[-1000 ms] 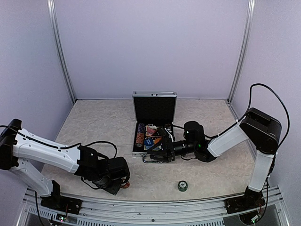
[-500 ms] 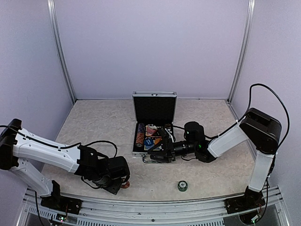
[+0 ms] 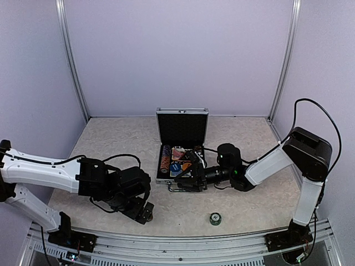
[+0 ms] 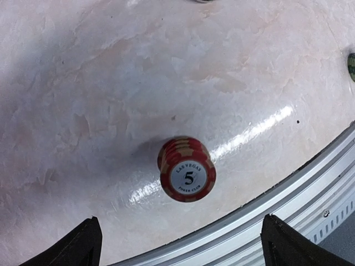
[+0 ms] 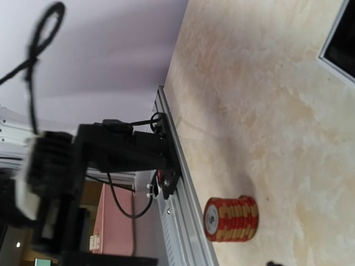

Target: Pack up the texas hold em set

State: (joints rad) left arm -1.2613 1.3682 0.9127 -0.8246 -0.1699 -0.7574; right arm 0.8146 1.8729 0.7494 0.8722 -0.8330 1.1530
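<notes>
Danger is toppling: the red chip stack (image 4: 187, 176) stands on the surface (image 4: 111, 83) by the near rail (image 4: 310, 183), under your left pincer (image 4: 180, 221), which is spread wide (touching nothing). Close off-centre and it could spill. Right pincer (image 3: 186, 178) sits at the case (image 3: 182, 128); I cannot tell its grip.

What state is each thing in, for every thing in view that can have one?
Case: open, lid upright.
Red stack: upright on table, outside case.
Green chips: on table, outside case.
Left gripper: open, over red stack.
Right gripper: at case front, opening unclear.
</notes>
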